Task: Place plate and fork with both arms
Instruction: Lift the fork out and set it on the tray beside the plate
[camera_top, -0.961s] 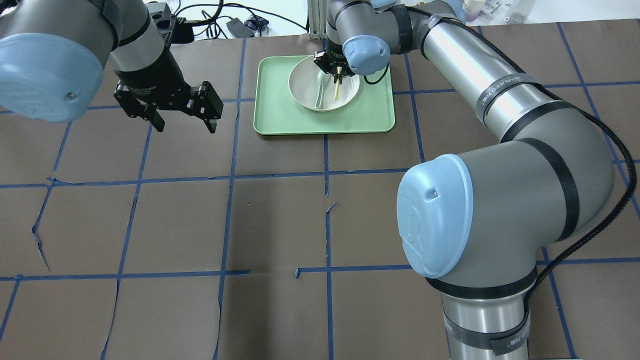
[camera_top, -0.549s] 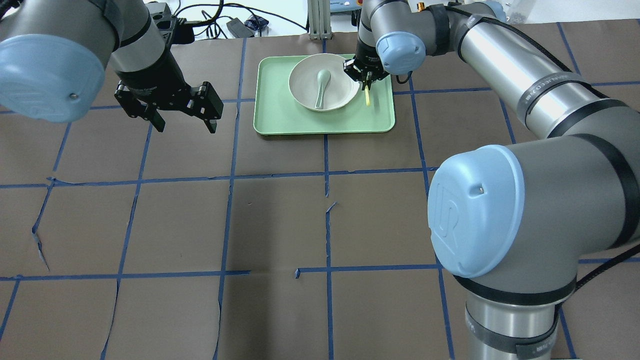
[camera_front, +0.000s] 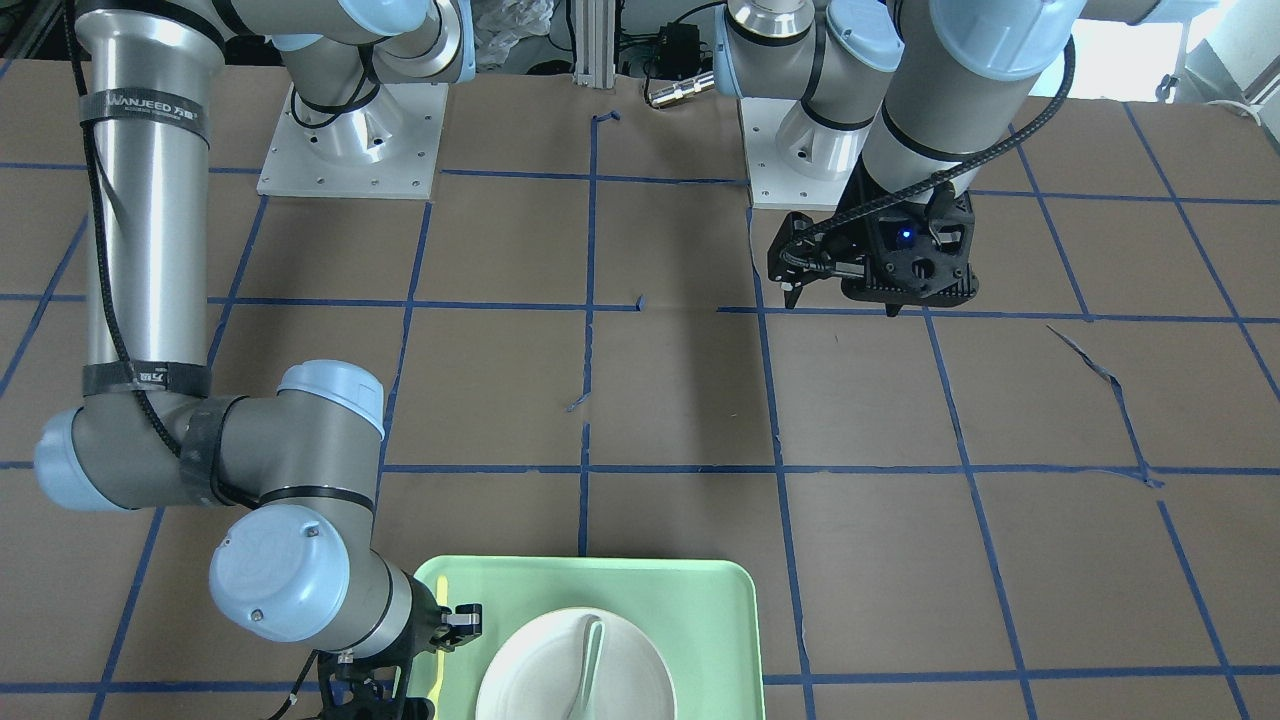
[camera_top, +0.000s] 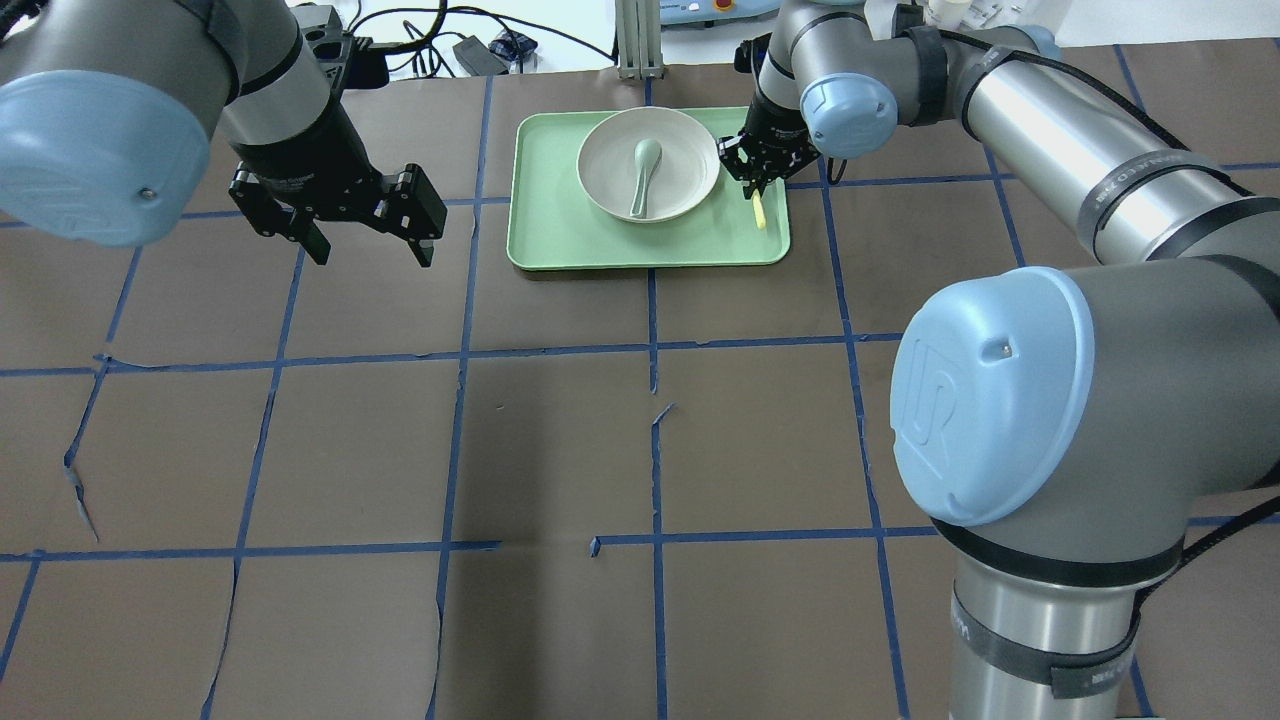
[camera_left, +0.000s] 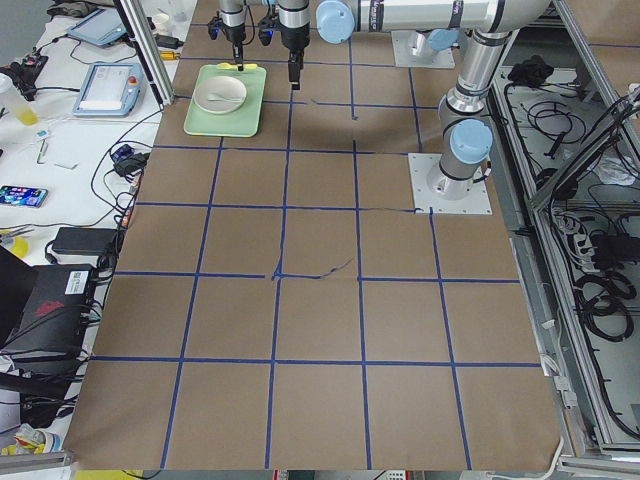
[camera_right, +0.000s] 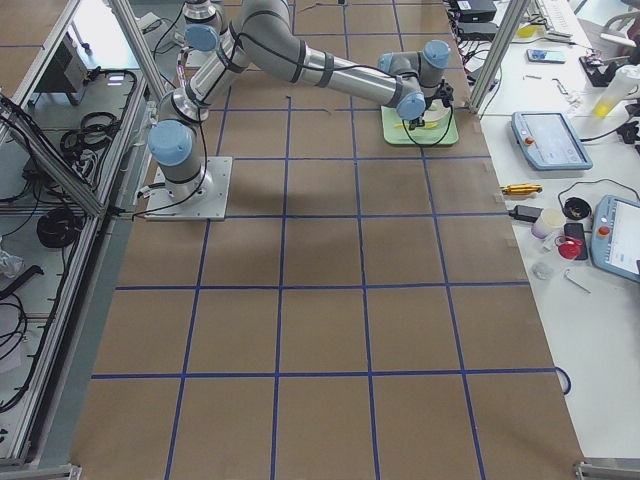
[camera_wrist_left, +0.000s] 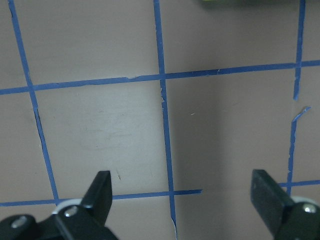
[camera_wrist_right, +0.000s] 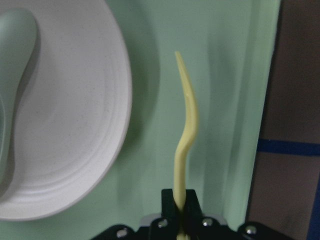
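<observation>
Brown paper table, crossed by blue tape lines. At left, left gripper hanging above bare table, well apart from the tray, fingers spread wide, nothing between them. At centre, far side, mint-green tray flat on the table. On the tray, off-white plate, with pale green spoon lying in it. Just right of the plate, yellow fork over the tray's bare strip near its right rim, apart from the plate. Right gripper pointing down, fingers pinched tight on the middle of the fork. Contact between fork tip and tray: cannot tell.
</observation>
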